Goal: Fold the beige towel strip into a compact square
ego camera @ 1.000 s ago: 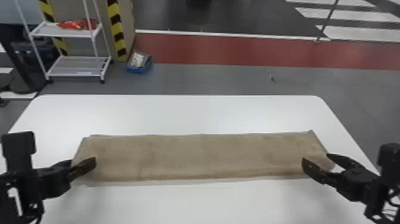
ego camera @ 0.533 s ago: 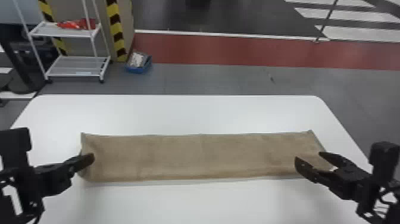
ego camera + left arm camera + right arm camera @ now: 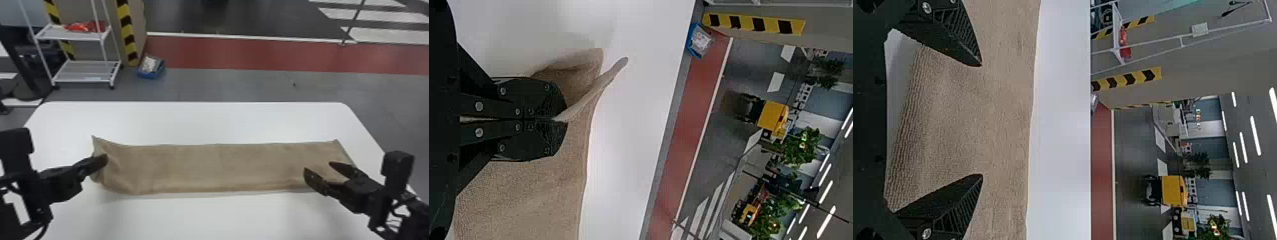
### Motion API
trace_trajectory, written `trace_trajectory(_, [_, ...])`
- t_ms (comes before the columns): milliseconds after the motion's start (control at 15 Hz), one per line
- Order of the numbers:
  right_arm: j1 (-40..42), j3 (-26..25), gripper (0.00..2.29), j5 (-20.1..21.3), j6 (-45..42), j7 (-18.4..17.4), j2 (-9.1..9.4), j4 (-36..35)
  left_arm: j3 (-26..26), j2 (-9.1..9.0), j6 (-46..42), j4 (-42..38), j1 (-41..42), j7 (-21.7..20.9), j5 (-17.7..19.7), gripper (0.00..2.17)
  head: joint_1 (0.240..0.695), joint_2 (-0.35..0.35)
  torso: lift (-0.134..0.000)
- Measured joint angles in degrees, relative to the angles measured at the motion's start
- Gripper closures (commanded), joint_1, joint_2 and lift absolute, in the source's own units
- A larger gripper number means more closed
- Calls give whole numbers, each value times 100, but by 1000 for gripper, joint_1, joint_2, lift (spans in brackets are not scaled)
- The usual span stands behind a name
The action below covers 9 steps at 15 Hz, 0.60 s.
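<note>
My left pincer (image 3: 560, 120) clamps the left end of the towel (image 3: 223, 167) on the desk (image 3: 223, 220), but my right pincer (image 3: 981, 120) gapes over its unpinned right, so a hard pull could skew everything.

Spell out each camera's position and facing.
Head view: on the head, facing forward and down at the beige fabric towel strip on the white round-cornered table; black two-fingered left claw and right claw show.
Left wrist view: on the left wrist, over its shut claw toward the towel's pinched end and the room.
Right wrist view: on the right wrist, between open fingers toward towel and room.
Both wrist views share the red floor band.
</note>
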Motion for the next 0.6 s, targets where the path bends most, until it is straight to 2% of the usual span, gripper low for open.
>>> trace_trajectory(67, [0,24,87,2,-16,0,9,-4,-14,4,2,30,-4,-17,-114,16,695,-56,-124])
trace_trajectory(333, [6,-13,87,20,-12,5,13,-27,17,55,-177,378,-10,-167,-773,22,695,-20,-124])
trace_trajectory(600, [88,-56,87,35,23,14,-6,-90,297,67,-505,310,168,-171,-927,39,695,18,-124])
